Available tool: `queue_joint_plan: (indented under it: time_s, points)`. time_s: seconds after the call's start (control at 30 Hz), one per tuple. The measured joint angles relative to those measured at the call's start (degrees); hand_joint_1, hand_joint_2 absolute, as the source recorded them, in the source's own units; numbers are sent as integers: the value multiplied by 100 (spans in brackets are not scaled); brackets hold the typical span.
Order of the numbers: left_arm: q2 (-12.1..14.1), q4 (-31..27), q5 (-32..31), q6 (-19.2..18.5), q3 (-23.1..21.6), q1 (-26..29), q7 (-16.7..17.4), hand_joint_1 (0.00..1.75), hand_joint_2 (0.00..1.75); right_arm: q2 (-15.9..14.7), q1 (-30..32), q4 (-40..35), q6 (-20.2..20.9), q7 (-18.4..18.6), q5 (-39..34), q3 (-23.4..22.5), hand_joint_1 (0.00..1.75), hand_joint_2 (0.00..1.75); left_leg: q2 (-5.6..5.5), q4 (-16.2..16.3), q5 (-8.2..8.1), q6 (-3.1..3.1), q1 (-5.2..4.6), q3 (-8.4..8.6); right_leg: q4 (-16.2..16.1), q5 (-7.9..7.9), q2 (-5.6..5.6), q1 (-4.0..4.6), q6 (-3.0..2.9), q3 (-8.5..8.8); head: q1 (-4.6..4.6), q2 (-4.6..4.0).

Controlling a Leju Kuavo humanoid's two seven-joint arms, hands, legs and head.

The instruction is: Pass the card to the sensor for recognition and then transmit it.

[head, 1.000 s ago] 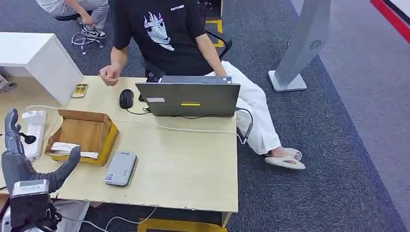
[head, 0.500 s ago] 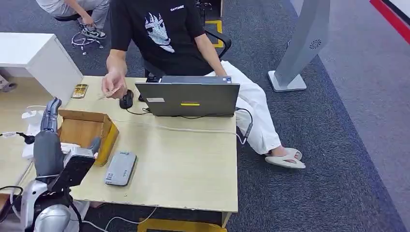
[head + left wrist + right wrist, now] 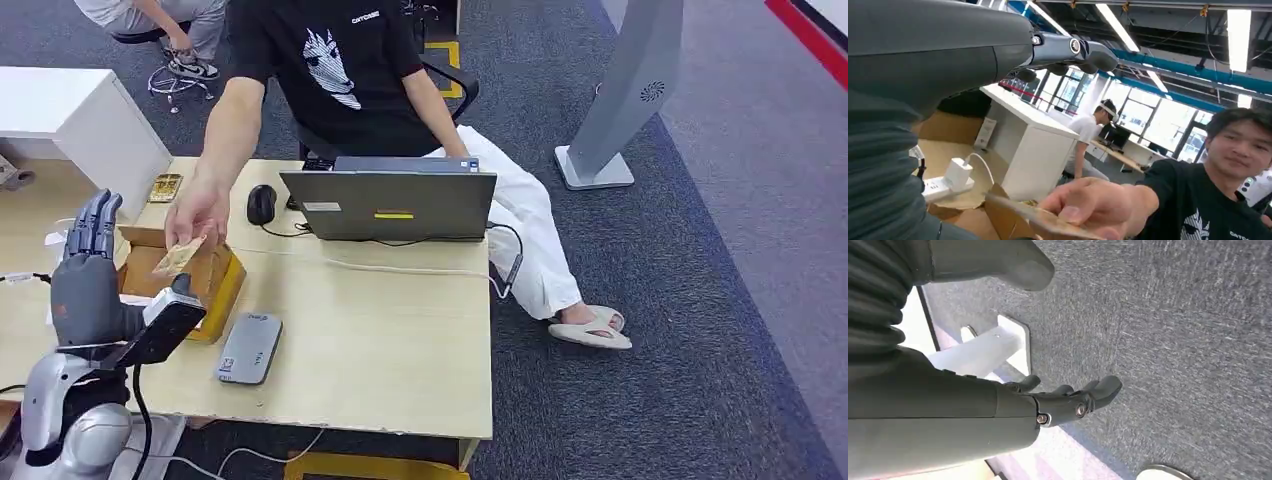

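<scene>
Across the wooden desk [image 3: 380, 340], beside the cardboard box [image 3: 190, 265], a person's hand [image 3: 200, 215] offers the card [image 3: 178, 258] just to the right of the left hand [image 3: 85, 270], whose fingers are apart and empty, so I judge it must next close on the card.

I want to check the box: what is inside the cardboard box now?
The box shows bare brown walls. The person's hand, the card and the robot's left hand cover its inside.
</scene>
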Motion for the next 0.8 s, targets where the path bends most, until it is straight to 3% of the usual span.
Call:
queue_joint_plan:
  time_s: [0.33, 0.37, 0.4, 0.53, 0.8]
  points:
    - [46, 28, -72, 15, 0, 254, -70, 5, 175, 0, -49, 218, -264, -90, 424, -13, 0, 175, 0, 0, 0, 0, 0, -3, 0, 0, 0, 0, 0, 7, 0, 0]
    - [46, 24, -44, 17, 0, 294, -92, 159, 175, 0, -53, 249, -322, -87, 424, -11, 0, 175, -1, 0, 0, 0, 0, -3, 0, 0, 0, 0, 0, 7, 2, 0]
    - [46, 13, -9, 22, 0, 336, -129, 175, 175, 0, -59, 295, -413, -83, 424, 2, 0, 175, 0, 0, 0, 0, 0, -3, 0, 0, 0, 0, 0, 6, 0, 0]
    - [22, -37, 90, 42, 0, 448, -260, 175, 175, 0, -84, 455, -616, -68, 422, 52, 0, 175, -1, 0, 0, 0, 0, -4, 0, 0, -3, 0, 0, 7, 0, 0]
    - [-9, -77, 125, 44, 0, 518, -315, 175, 175, 0, -99, 592, -643, -68, 424, 74, 0, 175, -2, 0, 1, -1, 0, -3, 0, 0, -3, 0, 0, 8, 0, 0]
